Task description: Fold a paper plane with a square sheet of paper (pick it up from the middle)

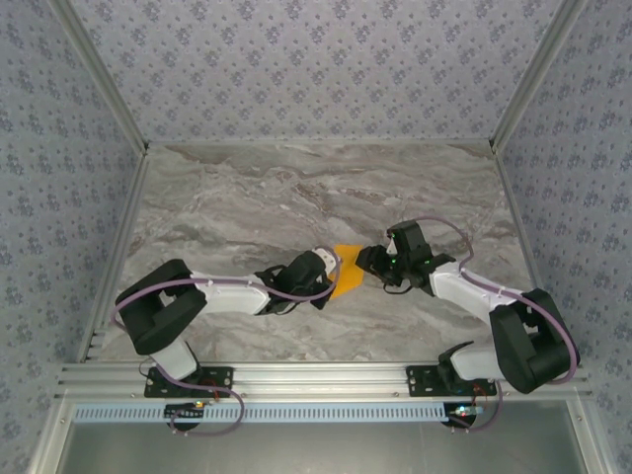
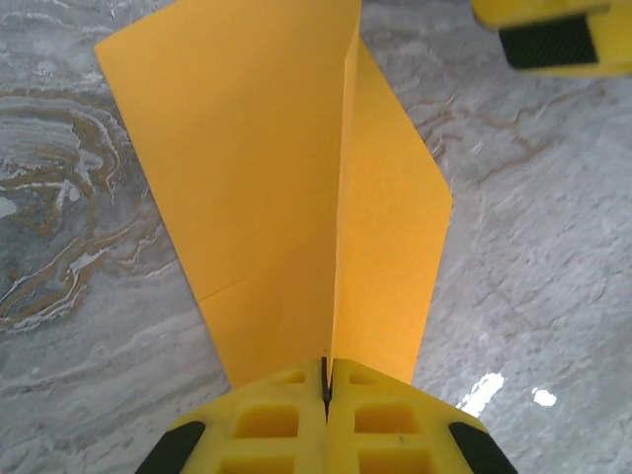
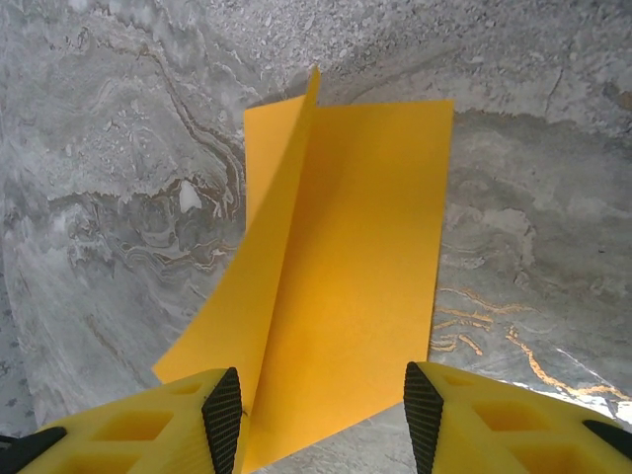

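The orange sheet of paper (image 1: 348, 275) is partly folded, with a raised centre crease and a flap spread to each side (image 2: 267, 188). It sits over the marble table between the two arms. My left gripper (image 2: 326, 383) is shut on the paper's near end, pinching the crease between its yellow fingers. The left gripper (image 1: 330, 273) comes in from the left. My right gripper (image 3: 323, 420) is open, its black pads (image 3: 222, 415) standing either side of the paper's (image 3: 346, 257) other end. The right gripper (image 1: 369, 263) faces the left one across the paper.
The grey marble table (image 1: 296, 197) has patterned walls at the back and on both sides. An aluminium rail (image 1: 326, 377) runs along the near edge, by the arm bases. A yellow finger of the right gripper (image 2: 553, 35) shows at the top right of the left wrist view.
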{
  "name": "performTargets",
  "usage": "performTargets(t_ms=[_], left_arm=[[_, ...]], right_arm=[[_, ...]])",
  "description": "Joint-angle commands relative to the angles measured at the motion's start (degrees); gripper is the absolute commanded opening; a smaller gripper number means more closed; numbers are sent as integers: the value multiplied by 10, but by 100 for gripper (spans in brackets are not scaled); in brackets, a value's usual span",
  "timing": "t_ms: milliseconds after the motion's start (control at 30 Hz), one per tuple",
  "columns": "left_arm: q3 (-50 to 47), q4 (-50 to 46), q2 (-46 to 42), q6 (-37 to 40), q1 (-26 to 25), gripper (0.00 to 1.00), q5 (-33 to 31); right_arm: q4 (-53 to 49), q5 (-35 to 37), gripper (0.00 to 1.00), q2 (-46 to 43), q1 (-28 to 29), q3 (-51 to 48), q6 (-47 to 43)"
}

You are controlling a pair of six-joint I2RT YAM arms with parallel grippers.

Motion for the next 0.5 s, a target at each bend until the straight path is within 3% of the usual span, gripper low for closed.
performTargets(t_ms=[0,467], left_arm=[[-16,51,5,-50,16,5,40],[-4,59,22,-143,43,3,134]], right_arm=[[12,-6,52,-10,0,-7,-3],[50,-63,50,46,7,1,-21]])
